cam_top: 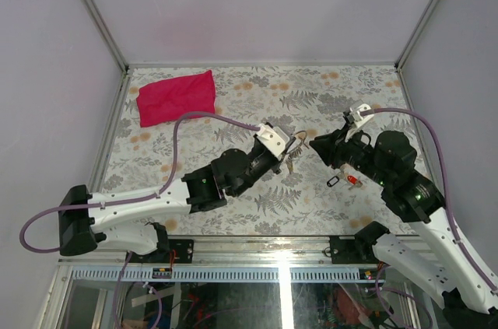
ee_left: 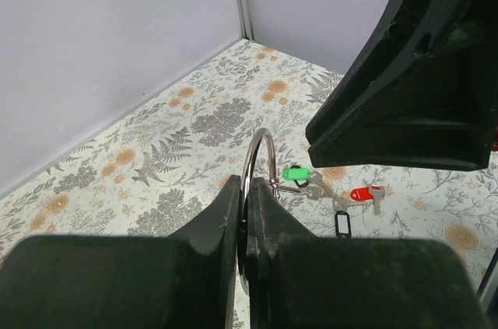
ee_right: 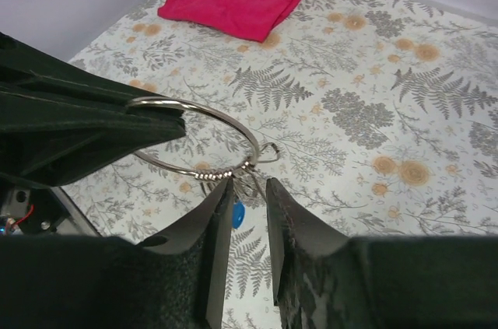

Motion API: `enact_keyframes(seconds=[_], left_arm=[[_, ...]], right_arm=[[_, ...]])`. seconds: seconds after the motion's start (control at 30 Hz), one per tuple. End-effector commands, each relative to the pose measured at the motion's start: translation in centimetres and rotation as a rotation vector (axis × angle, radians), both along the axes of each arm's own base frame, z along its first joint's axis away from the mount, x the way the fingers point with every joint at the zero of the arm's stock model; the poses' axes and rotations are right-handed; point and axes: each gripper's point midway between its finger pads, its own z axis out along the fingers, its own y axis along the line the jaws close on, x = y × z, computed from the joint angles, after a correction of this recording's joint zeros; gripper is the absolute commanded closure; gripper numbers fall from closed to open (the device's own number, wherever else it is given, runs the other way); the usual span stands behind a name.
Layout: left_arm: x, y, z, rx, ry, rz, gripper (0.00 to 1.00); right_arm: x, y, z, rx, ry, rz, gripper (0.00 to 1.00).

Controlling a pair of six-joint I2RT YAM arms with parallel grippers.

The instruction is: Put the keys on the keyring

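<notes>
Floral surface (cam_top: 311, 88) underneath; my left pincer (ee_left: 247, 189) pinches the keyring (ee_left: 264, 132); my right pincer (ee_right: 249, 185), slightly spread, sits just beside it.

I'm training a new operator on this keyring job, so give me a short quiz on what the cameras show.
1. True or false: the left pincer is shut on the ring.
2. What colour is the cloth lying in the far left corner of the table? A) blue B) pink-red C) green
3. Fill in: beside the black tag on the table lies a key with a ___ head.

Key: 1 true; 2 B; 3 red.
</notes>
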Motion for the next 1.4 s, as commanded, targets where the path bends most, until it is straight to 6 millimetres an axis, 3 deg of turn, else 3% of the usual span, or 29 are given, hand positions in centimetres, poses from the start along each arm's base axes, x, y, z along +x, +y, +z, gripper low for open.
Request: enact_keyframes(seconds=[0.0, 0.23, 0.37, 0.5, 0.77, 1.13, 1.37], left_arm=[[-0.7, 1.1, 4.1, -0.105, -0.019, 0.000, 1.00], [-2.3, 2.8, 5.2, -0.020, -0.012, -0.067, 1.00], [-3.6, 3.6, 5.5, 0.042, -0.001, -0.128, 1.00], [-4.1, 4.8, 5.5, 0.087, 0.010, -0.136, 1.00], [-4.1, 5.9, 6.0, 0.107, 0.006, -0.116, 1.00], [-4.3, 5.6, 6.9, 0.098, -0.005, -0.134, 1.00], [-4.3, 5.3, 7.0, 0.096, -0.004, -0.139, 1.00]], right_arm=[[0.4, -0.7, 1.6, 0.001, -0.099, -0.030, 0.68], [-1.2, 0.4, 1.3, -0.017, -0.310, 0.123, 0.60], [-2.1, 0.9, 2.6, 0.066, -0.560, 0.165, 0.59], [-2.4, 1.4, 3.1, 0.068, -0.695, 0.197, 0.58], [-2.3, 3.0, 2.7, 0.019, -0.802, 0.291, 0.58], [-0.9, 4.4, -0.1, -0.055, -0.778, 0.346, 0.60], [-0.8, 5.2, -0.6, -0.038, -0.761, 0.384, 0.60]])
